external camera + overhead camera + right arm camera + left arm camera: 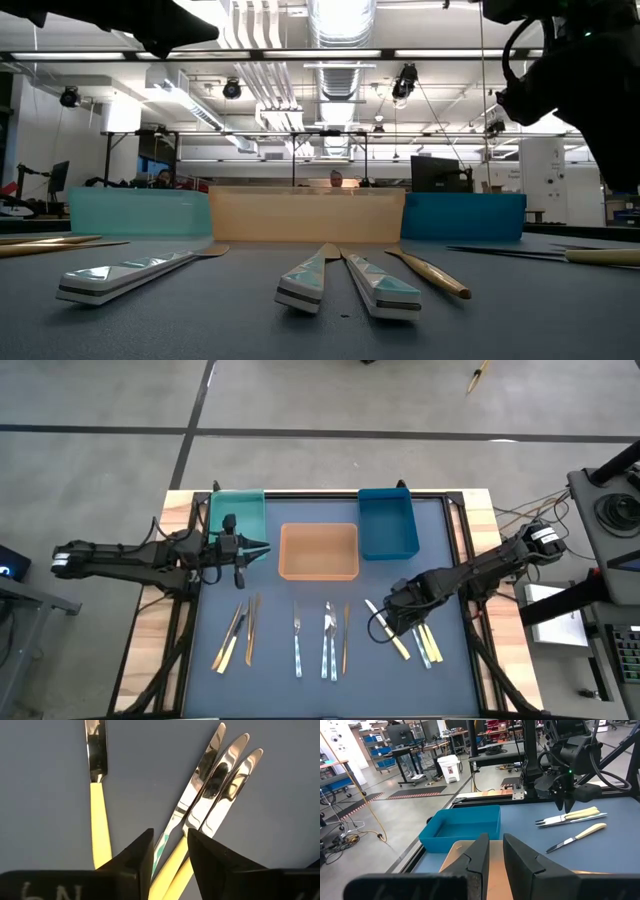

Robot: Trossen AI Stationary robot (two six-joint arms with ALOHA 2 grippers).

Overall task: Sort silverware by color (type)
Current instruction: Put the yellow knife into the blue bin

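Right jaws: right gripper (169,851) is hovering, parted and empty, above the yellow-handled knives (424,643) lying on the bench (300,595).
Left jaws: left gripper (257,547) is waiting, nearly closed, empty, beside the teal bin (237,512).
Risk: bunched handles may be causing a double pickup.

- A robotics lab or workshop hall.
- Ceiling ducts (338,22) and strip lights (180,98) run overhead.
- Workbenches (415,751), blue bins (371,739) and a monitor (435,173) stand behind.
- Bare concrete floor (320,400) with cables (342,840).

Teal bin (237,512), orange bin (318,551), blue bin (388,523)
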